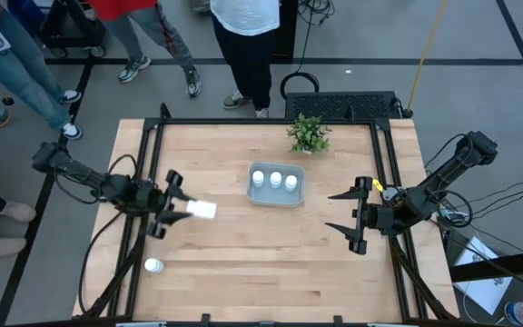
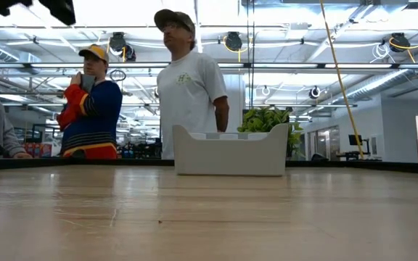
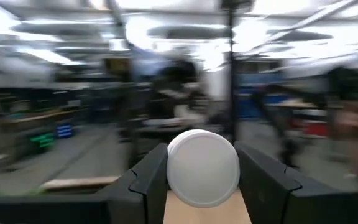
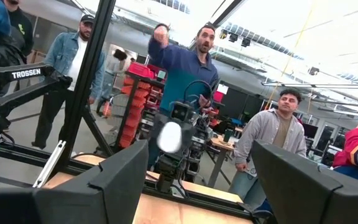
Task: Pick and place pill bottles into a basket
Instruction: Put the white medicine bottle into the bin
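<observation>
My left gripper (image 1: 182, 209) is over the table's left half, shut on a white pill bottle (image 1: 203, 210), which also shows in the left wrist view (image 3: 202, 168). The pale grey-blue basket (image 1: 276, 184) stands at the table's middle with three white bottles (image 1: 274, 180) upright in it. One more bottle (image 1: 153, 265) stands on the table near the front left. My right gripper (image 1: 348, 212) is open and empty at the table's right, level with the basket's near side. In the low view the basket (image 2: 227, 151) shows, but neither gripper's fingers. My left gripper pinches the bottle by its round side wall (image 3: 174, 171) between its two fingers (image 3: 151, 180). The bottle lies along the fingers, one round end face turned back toward the wrist. The fingers reach level from the table's left. The bottle is lifted clear of the table.
A small green potted plant (image 1: 309, 134) stands behind the basket near the far edge. Several people stand beyond the table's far edge (image 2: 187, 87). Bare wood lies between the held bottle and the basket (image 1: 230, 213).
</observation>
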Robot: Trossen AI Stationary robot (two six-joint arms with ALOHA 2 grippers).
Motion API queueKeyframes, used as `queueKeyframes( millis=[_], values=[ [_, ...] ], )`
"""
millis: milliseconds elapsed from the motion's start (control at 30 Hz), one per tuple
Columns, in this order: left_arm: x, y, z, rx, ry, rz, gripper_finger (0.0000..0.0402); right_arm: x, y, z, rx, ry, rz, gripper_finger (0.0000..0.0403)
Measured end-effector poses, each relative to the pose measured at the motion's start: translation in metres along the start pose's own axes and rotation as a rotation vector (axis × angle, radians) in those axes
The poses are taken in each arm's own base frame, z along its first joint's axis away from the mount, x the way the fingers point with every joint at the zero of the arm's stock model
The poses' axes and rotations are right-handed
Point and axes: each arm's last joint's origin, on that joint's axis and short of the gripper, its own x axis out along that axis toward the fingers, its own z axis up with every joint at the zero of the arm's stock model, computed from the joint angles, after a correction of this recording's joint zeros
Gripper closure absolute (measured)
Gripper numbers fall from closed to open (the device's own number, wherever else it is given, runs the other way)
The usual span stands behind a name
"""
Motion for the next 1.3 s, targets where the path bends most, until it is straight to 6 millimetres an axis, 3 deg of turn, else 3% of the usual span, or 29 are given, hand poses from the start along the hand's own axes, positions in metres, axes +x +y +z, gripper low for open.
queueKeyframes(
  millis=[233,433,633,767,967,1300],
  values=[
    [0.003,0.015,-0.001,0.041,0.035,0.441,0.0235,0.000,0.000,0.000,-0.002,0.000,0.000,0.0120],
    [0.013,0.023,-0.001,0.080,0.087,0.620,0.0235,0.000,0.000,0.000,-0.007,0.000,0.000,0.0120],
    [0.043,0.030,0.010,0.159,0.158,0.719,0.0235,0.000,0.000,0.000,-0.010,0.000,-0.002,0.0120],
    [0.072,0.039,0.020,0.221,0.286,0.617,0.0235,0.000,0.000,0.000,-0.010,0.000,-0.002,0.0120],
    [0.108,0.060,0.026,0.142,0.529,0.554,0.0235,0.000,0.000,0.000,-0.011,0.002,0.000,0.0120],
    [0.156,0.097,0.006,-0.033,0.732,0.405,0.0235,0.000,0.000,0.000,-0.010,0.003,0.000,0.0120]
  ],
)
